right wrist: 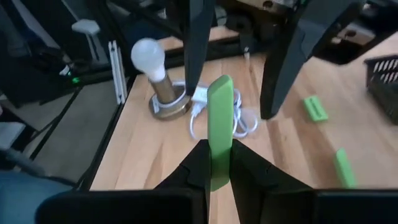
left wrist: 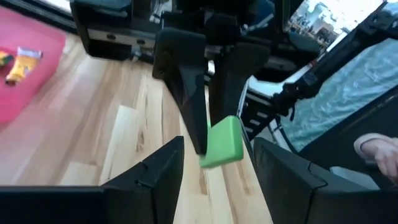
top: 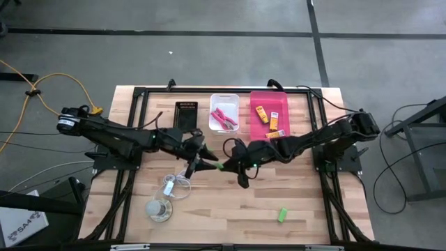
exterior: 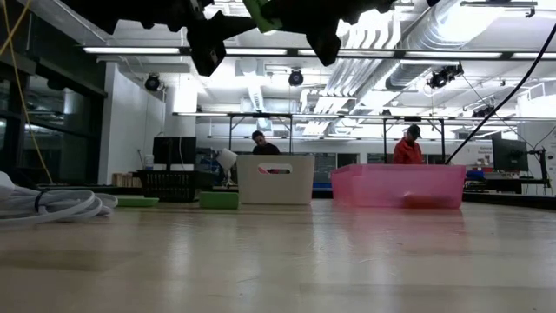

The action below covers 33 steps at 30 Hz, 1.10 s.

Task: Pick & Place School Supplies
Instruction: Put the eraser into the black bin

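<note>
Pinched by one end in the right gripper's [right wrist: 217, 163] closed jaws, the green piece [right wrist: 219, 118] looks light and stiff, so the left gripper's [left wrist: 214, 163] open jaws should take its free end.

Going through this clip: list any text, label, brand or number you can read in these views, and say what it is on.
"SAA", partly cut off: on the white sheet on the floor, off the table's left near corner.
Yellow-orange packets in the pink bin: printing too small to read.
Green piece in the right tool: no text visible.
Nothing else is legible.
</note>
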Each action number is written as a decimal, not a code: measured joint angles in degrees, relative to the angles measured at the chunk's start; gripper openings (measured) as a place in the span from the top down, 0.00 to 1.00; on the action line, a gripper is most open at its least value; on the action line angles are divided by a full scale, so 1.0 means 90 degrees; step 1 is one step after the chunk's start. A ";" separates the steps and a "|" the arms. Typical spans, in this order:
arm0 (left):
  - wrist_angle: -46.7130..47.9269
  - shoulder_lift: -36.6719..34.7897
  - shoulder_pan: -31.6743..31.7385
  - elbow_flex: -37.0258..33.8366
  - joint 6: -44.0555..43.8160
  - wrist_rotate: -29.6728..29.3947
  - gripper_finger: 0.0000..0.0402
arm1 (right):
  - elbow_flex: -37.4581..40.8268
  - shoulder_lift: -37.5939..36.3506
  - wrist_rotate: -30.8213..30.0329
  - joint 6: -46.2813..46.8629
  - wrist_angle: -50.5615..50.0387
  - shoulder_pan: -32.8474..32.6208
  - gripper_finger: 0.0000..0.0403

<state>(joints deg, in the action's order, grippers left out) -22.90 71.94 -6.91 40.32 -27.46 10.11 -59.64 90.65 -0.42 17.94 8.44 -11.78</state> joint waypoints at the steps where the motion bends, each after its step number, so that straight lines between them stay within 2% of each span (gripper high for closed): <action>1: -0.0054 0.0001 0.0016 0.0000 0.0012 -0.0001 0.53 | 0.0000 0.0000 -0.0052 -0.0026 0.0055 0.0018 0.92; 12: -0.0187 0.0001 0.0024 0.0000 0.0380 -0.0302 0.53 | 0.0000 0.0000 -0.0495 -0.0199 0.0169 0.0081 0.92; 18: -0.0197 0.0001 0.0024 0.0000 0.0430 -0.0370 0.55 | 0.0000 0.0000 -0.0511 -0.0200 0.0252 0.0082 0.92; 33: -0.0229 0.0001 0.0024 0.0000 0.0577 -0.0493 0.72 | 0.0000 0.0000 -0.0513 -0.0198 0.0334 0.0082 0.92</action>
<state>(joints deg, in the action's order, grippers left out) -24.96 71.94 -6.70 40.32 -22.26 5.67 -59.64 90.65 -5.04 16.16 11.44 -11.05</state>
